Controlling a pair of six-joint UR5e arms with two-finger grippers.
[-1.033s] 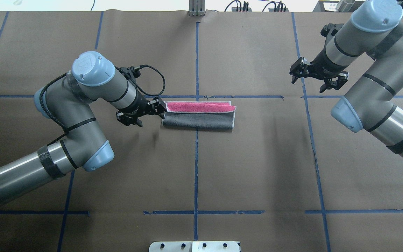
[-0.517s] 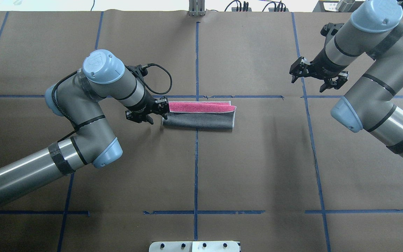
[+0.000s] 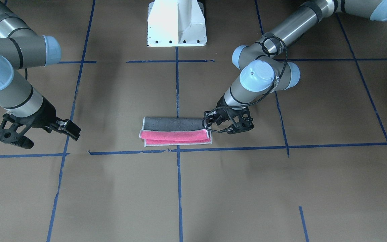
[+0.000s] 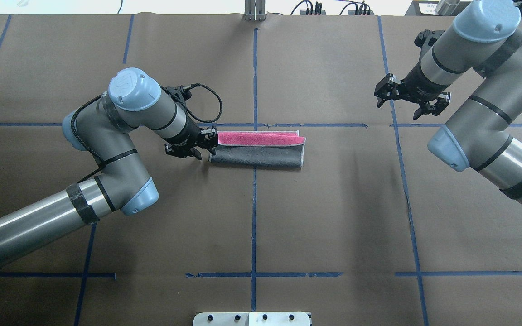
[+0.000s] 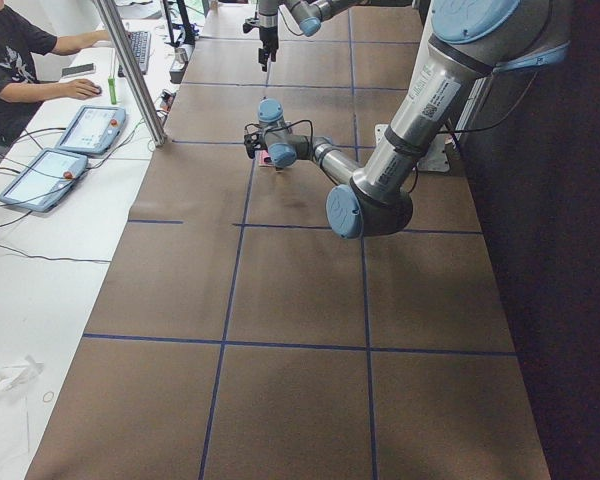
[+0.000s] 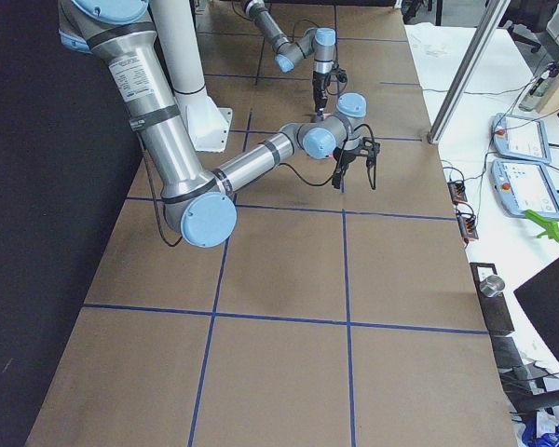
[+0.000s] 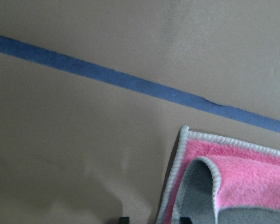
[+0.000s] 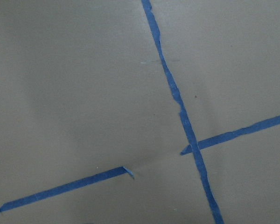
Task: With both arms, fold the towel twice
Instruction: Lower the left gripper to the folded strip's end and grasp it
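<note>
The towel [image 4: 256, 148] lies folded into a long strip at the table's centre, with grey on the near side and a pink band along the far side [image 3: 175, 129]. My left gripper [image 4: 203, 146] is partway closed at the strip's left end. In the left wrist view the towel's bordered corner [image 7: 242, 172] lies between the two fingertips [image 7: 123, 219] at the bottom edge. My right gripper [image 4: 399, 108] hangs open well off the towel's right end, with nothing between its fingers [image 3: 74, 131]. Its wrist view shows only paper and tape.
Brown paper with a grid of blue tape lines [image 4: 254, 203] covers the table. The white pedestal base [image 3: 176, 23] stands at the robot's side. In the exterior left view a person [image 5: 20, 60] sits at a side desk with tablets [image 5: 90, 128], behind a metal post [image 5: 130, 70].
My left arm has moved down, bringing its gripper closer around the towel's left end. The towel and my right arm have stayed put.
</note>
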